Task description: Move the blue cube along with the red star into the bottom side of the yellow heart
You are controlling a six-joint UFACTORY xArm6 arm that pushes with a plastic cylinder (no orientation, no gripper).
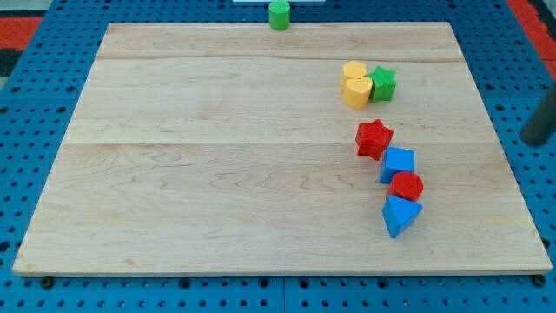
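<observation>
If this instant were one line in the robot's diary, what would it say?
tip: off board, view's right, touching nothing | red star touching blue cube | yellow heart above them, apart | push pending

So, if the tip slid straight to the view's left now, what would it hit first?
Probably the red star: my tip is off the board's right edge, about level with it. The blue cube sits just below that line, so I can't be certain.
</observation>
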